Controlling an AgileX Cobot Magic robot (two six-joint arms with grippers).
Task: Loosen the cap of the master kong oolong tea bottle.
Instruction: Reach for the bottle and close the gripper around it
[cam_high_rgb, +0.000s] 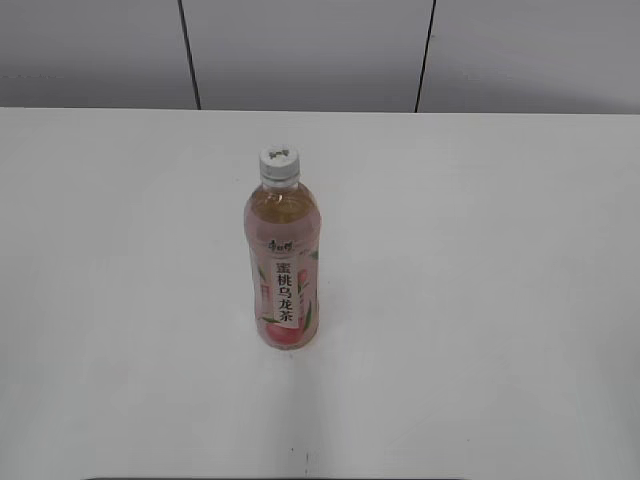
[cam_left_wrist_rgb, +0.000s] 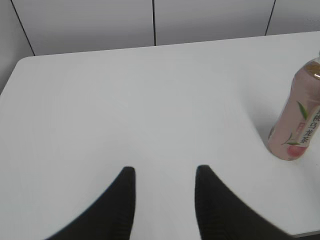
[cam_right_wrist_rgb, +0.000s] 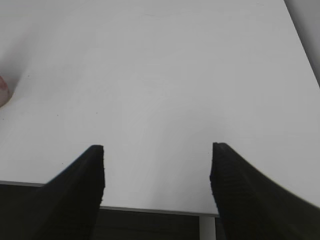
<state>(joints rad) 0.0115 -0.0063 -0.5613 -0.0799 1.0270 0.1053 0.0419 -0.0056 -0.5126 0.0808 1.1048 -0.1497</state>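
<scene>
Standing upright on the table (cam_high_rgb: 480, 300), the bottle (cam_high_rgb: 283, 270) wears its cap (cam_high_rgb: 279, 163). Left gripper (cam_left_wrist_rgb: 164, 172) part-open, right gripper (cam_right_wrist_rgb: 157, 150) wide, both empty, apart from the bottle.

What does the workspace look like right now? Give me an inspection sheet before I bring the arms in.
Surface: white table, bare apart from the bottle.
Job's things: master kong oolong tea bottle stands upright near the table's middle; cap still on it.
Clutter: nothing seen.
Grippers: left gripper and right gripper both empty, jaws apart, right wider; neither touches the bottle, neither shows in the exterior view.
Cables: nothing seen.
Surroundings: grey panelled wall behind the table.
</scene>
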